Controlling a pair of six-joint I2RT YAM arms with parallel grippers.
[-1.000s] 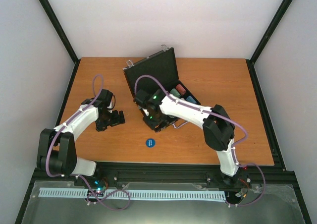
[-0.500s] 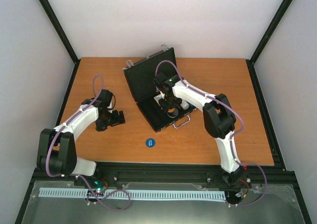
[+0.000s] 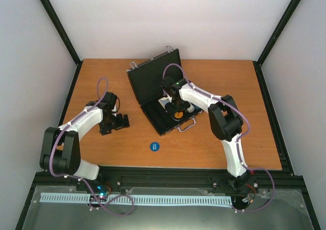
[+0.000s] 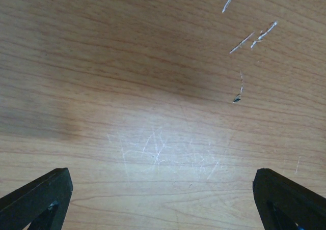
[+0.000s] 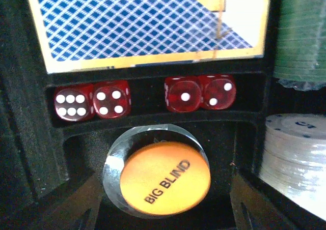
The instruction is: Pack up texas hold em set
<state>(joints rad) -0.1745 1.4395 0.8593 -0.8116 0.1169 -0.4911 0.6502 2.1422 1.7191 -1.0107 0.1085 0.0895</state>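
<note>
As we are hovering our right fingers, spread, inside the black rectangular briefcase, the round orange disc is lying directly between them atop the clear disc; left fingers are gaping too.

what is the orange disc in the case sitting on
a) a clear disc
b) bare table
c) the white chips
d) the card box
A: in the right wrist view the orange disc, printed BIG BLIND, lies on top of the clear disc, whose rim shows around it.
</note>
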